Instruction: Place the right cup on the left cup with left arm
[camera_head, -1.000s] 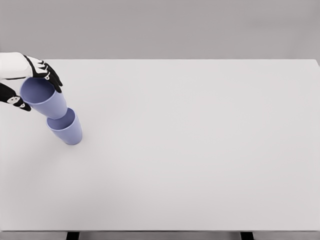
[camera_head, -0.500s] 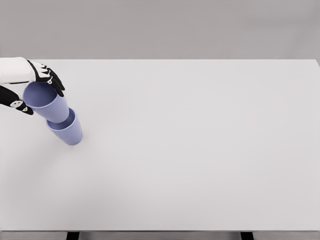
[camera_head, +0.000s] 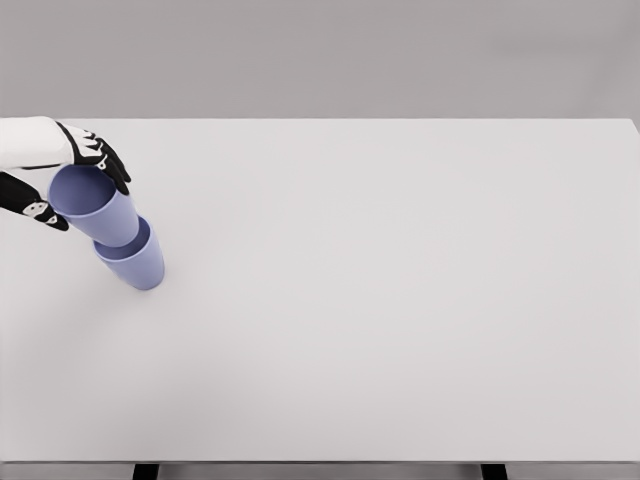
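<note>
Far left edge: the left hand (camera_head: 62, 172) comes in from the left on a white forearm, hand white with black fingers. The fingers (camera_head: 108, 162) wrap over the far rim of the upper cup (camera_head: 95, 208), and the thumb (camera_head: 38, 210) presses on the near side of the same rim, so the hand is closed around that cup and grasping it.

Upper cup: lavender-blue, open mouth facing up and slightly toward the camera, body tilted with its base pointing down and to the right. Its lower end sits inside the mouth of the lower cup (camera_head: 137, 263), the two touching.

Lower cup: same lavender-blue, standing on the table (camera_head: 400, 300) near the left side, a little right of and nearer the camera than the hand. Its rim shows on the left, along the near side and on the right around the upper cup's base. It looks tilted the same way as the upper one; whether its base lies flat cannot be told.

Table: pale grey-white, wide, running to the right edge. Dark legs (camera_head: 146, 471) show beneath the near edge.
</note>
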